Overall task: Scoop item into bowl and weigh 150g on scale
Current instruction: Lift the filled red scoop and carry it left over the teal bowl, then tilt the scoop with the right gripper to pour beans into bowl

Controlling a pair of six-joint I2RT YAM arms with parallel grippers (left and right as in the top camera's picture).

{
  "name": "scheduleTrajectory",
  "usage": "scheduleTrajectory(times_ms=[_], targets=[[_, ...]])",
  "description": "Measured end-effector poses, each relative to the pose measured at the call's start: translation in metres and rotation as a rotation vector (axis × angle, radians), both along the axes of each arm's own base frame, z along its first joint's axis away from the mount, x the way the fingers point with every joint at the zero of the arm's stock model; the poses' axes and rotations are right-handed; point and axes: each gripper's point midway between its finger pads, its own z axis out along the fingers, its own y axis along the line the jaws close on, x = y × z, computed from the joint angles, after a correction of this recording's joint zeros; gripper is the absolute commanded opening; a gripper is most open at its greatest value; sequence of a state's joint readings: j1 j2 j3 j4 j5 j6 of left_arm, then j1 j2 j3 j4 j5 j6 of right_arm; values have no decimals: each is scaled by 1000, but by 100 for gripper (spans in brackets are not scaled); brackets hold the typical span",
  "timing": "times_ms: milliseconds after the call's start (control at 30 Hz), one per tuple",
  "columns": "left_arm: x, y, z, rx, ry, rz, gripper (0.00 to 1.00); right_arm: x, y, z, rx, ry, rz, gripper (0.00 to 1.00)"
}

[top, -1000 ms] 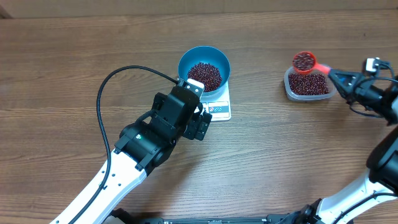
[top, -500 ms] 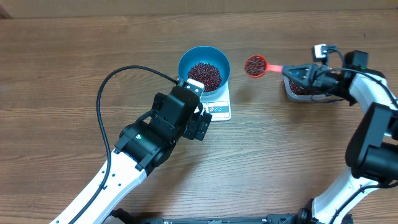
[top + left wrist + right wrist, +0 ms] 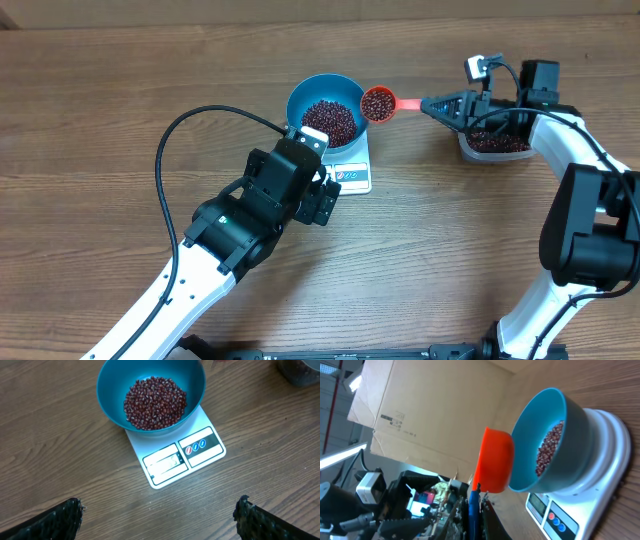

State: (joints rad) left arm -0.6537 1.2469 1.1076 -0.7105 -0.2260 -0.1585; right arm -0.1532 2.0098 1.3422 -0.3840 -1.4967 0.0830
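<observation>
**Wooden desk: loaded scoop poised at the bowl**

Brown wood grain is running across the whole surface, and little is sitting on it. From the near left corner the left arm is reaching toward the middle. Its left gripper is hanging fully spread and grasping nothing, just on the near side of the scale. That white scale is lying around the middle of the desk, a little toward the far edge, and the teal bowl is sitting on its far half. The display is showing too faintly to read. Dark red beans are heaping in the bowl's bottom, well below the rim.

At the bowl's right rim the orange scoop is hovering, level and brimming with more beans; whether it is touching the rim I cannot tell. The right gripper is clenching the scoop's handle, its arm coming in from the near right corner. Beneath that gripper, well apart from the scale toward the right edge, a clear tub is holding the remaining supply of beans.

The step in hand is probably the delivery of one more scoopful. The next move is calling for the scoop to go over the bowl's opening before any tipping, or beans will be spilling onto the scale or desk. With the display unreadable, a slow pour seems wise.
</observation>
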Motion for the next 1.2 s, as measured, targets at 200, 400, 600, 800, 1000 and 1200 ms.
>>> scheduleTrajectory(times_ms=[200,400,600,800,1000,1200], targets=[[0,0,0,0,0,0,99,5,20,-4,-32,48,12,4],[0,0,0,0,0,0,99,18,23,-18,-127,47,-53,4],[0,0,0,0,0,0,100,32,21,-20,-173,-55,-88,4],[0,0,0,0,0,0,100,31,36,-21,-202,-150,-57,4],[0,0,0,0,0,0,100,26,66,-26,-261,-291,1,4],[0,0,0,0,0,0,100,25,86,-35,-354,-483,40,4]])
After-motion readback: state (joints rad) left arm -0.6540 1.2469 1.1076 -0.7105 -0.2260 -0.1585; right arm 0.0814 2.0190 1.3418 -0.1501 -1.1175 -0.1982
